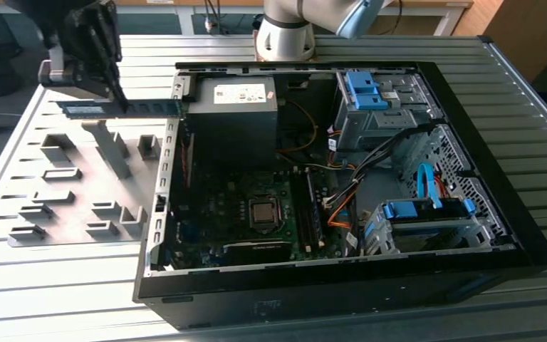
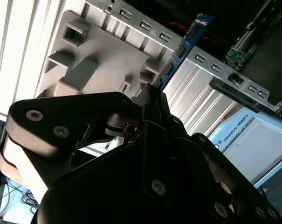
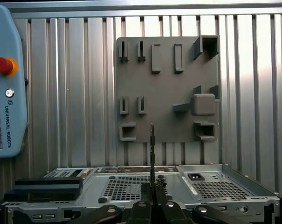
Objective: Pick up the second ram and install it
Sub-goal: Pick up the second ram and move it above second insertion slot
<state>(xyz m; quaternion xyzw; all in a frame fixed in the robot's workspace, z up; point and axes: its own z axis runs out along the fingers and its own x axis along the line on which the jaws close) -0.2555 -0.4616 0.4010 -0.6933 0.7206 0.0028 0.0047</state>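
Observation:
The second ram (image 1: 126, 108) is a long blue stick held level above the grey holder plate (image 1: 74, 189), just outside the open computer case (image 1: 506, 206) at the exterior view's left. My gripper (image 1: 115, 102) is shut on the stick's middle from above. In the second wrist view the ram (image 2: 182, 49) runs out edge-on from between the fingers (image 2: 147, 100). In the first wrist view the ram (image 3: 152, 144) stands as a thin vertical edge above the gripper (image 3: 152, 189). Dark memory slots (image 1: 308, 210) lie beside the processor socket on the motherboard.
The case holds a grey power supply (image 1: 236, 107), bright blue drive latches (image 1: 364, 89), and orange and blue cables (image 1: 345, 214). The arm's base (image 1: 288, 35) stands behind the case. Several raised blocks sit on the holder plate (image 3: 168, 88). A teach pendant (image 3: 5, 84) lies on the ribbed table.

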